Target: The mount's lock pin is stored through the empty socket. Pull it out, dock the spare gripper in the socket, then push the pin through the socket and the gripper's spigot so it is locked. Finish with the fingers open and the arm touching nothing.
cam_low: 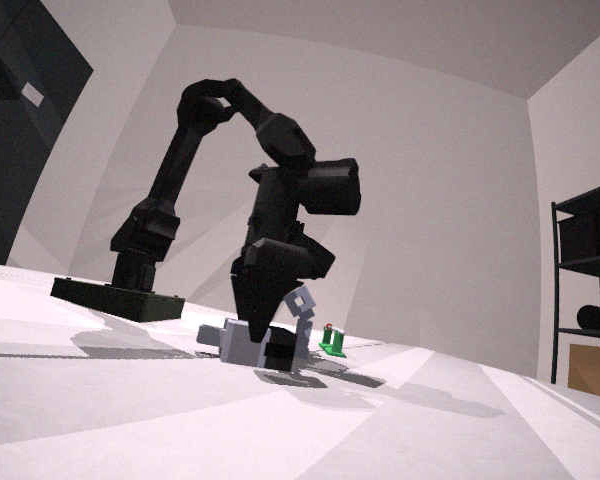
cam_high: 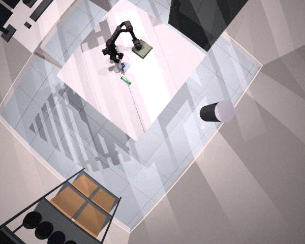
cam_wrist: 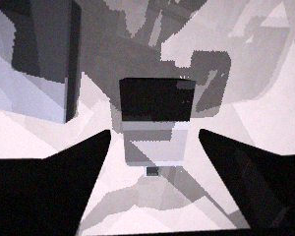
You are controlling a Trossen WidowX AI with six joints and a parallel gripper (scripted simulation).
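Observation:
My gripper [cam_wrist: 155, 133] [cam_low: 257, 338] is open, low over the spare gripper [cam_wrist: 154, 147] [cam_low: 242, 343]. One finger is on each side of its body in the wrist view, with gaps between. The spare gripper lies on the table, a grey block with a black end and a small stub at the other end. The blue-grey mount [cam_high: 125, 66] [cam_low: 302, 338] [cam_wrist: 39, 100] stands close beside it, and its tilted square socket shows no pin. The red-headed lock pin [cam_high: 129, 83] [cam_low: 328, 326] lies on the green rack [cam_high: 124, 79] [cam_low: 336, 346]. The far finger is hidden in the exterior view.
The arm's olive base plate [cam_high: 143, 53] [cam_low: 158, 310] is on the same table [cam_high: 171, 52]. The mount rises near my gripper's side, with the green rack beyond it. A shelf unit [cam_low: 554, 310] stands away from the table.

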